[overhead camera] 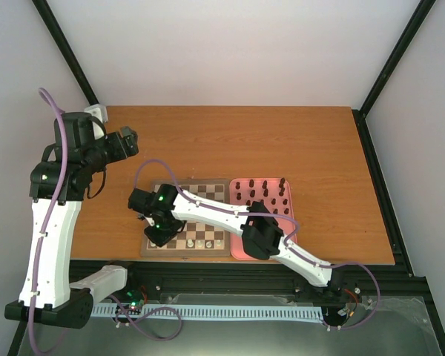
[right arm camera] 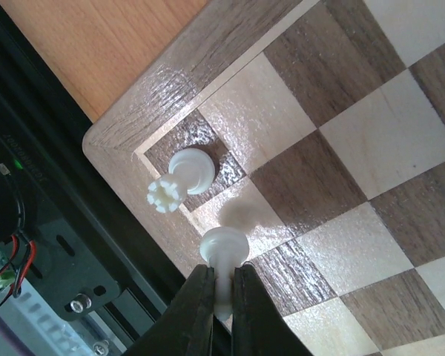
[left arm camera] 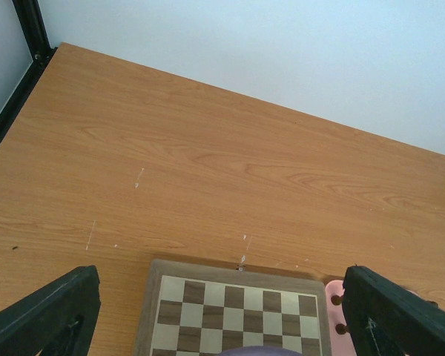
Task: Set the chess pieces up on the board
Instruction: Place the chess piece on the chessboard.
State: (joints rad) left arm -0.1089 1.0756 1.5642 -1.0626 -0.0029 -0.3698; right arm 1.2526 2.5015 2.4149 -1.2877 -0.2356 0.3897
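One white piece point(right arm camera: 224, 247) is pinched in the closed right gripper point(right arm camera: 223, 278), over the board point(right arm camera: 178, 67) square beside the corner rook point(right arm camera: 179, 176). Well away, the left gripper point(overhead camera: 126, 142) gapes empty. Placement step, by judgement; next move calls for lowering squarely, then releasing.

Bright even light, glossy glare on the board point(right arm camera: 174, 78) rim, soft shadows

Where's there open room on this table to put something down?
Bare table behind the board and pink tray, and right of the tray. The board's far rows are free. Crowded: its near row under the right claw, and the tray's dark pieces.
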